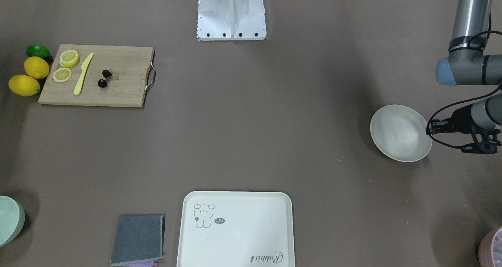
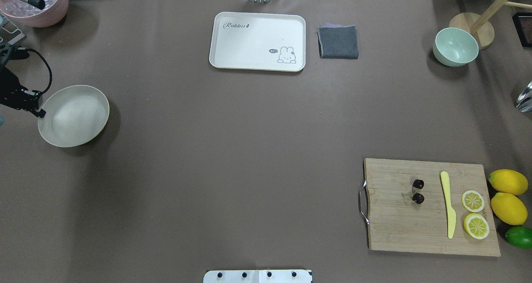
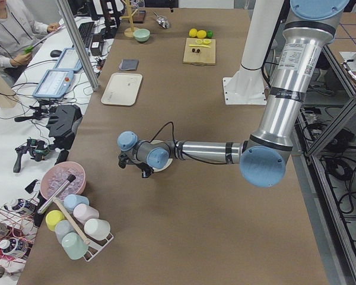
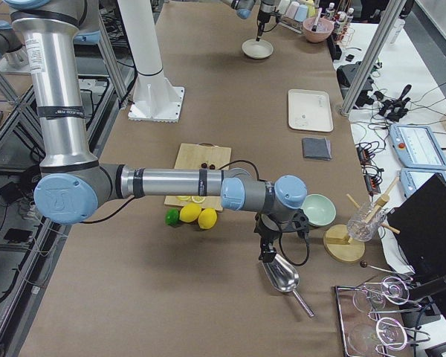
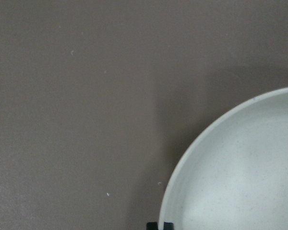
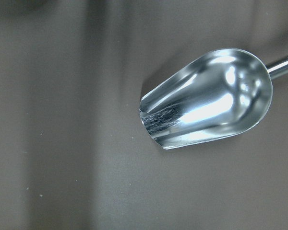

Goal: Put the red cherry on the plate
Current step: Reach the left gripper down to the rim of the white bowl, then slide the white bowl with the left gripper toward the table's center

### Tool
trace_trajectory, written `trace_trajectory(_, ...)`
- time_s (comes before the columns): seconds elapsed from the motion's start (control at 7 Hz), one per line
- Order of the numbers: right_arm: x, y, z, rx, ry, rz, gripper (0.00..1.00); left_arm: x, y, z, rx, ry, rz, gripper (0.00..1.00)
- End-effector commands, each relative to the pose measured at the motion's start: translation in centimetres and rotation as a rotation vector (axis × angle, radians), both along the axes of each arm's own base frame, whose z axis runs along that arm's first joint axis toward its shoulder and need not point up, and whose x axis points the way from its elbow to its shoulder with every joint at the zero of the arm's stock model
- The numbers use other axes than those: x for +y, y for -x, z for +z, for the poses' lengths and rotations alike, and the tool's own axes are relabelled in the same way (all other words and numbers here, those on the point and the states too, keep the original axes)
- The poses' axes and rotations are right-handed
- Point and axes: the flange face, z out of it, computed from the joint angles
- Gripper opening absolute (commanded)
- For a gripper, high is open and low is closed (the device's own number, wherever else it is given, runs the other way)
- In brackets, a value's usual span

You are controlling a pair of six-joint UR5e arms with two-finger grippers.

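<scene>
Where the red cherry [image 1: 104, 79] sits: on the wooden cutting board [image 1: 125, 82], between the yellow knife [image 1: 83, 74] and the board's metal handle. I see two dark shiny fruits close together, both lying on the wood.
Plate [image 1: 400, 133]: round and cream, on the brown desk [image 1: 251, 141], well apart from the cherry, over on the robot's left side.
Left hand [image 2: 38, 109]: right at the plate's rim, on the side away from the cherry. In the wrist view only a small black bit shows at the rim, but its fingers are closed on it.
Right hand [image 4: 270, 242]: hangs just above a shiny metal scoop [image 6: 206, 96] at the desk's end, past the fruit. I see it only from the side camera, so I cannot tell if it is apart or together.
On the board too: two lemon slices [image 1: 69, 58] next to the knife.
Beside the board: two lemons [image 1: 36, 67] and a lime [image 1: 38, 51], on the desk just off its edge.
Far side of the desk: a cream tray [image 1: 243, 227] with a little animal drawing, a folded grey cloth [image 1: 138, 239] just beside it, and a pale green bowl [image 2: 455, 46].
</scene>
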Motion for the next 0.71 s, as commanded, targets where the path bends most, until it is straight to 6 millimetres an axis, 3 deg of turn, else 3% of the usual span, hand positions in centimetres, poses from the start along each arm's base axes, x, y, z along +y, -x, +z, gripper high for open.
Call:
trace_trajectory(0.0,0.0,0.0,0.1,0.000,0.002,-0.001,1.00,-2.5,0.6,-5.2,0.094,0.087,-0.069,0.00)
trace_trajectory(0.29,-1.0,0.8,-1.2,-0.029,-0.004,0.003,1.00,-5.2,-1.9,-14.9,0.115,0.171,-0.178,0.00)
trace_trajectory(0.43,-1.5,1.3,-1.6,-0.030,0.011,-0.002,1.00,-3.9,-6.3,-19.3,0.123,0.202,-0.173,0.00)
trace_trajectory(0.57,-1.8,1.6,-1.9,-0.032,0.007,-0.007,1.00,-1.3,-10.7,-22.4,0.116,0.217,-0.157,0.00)
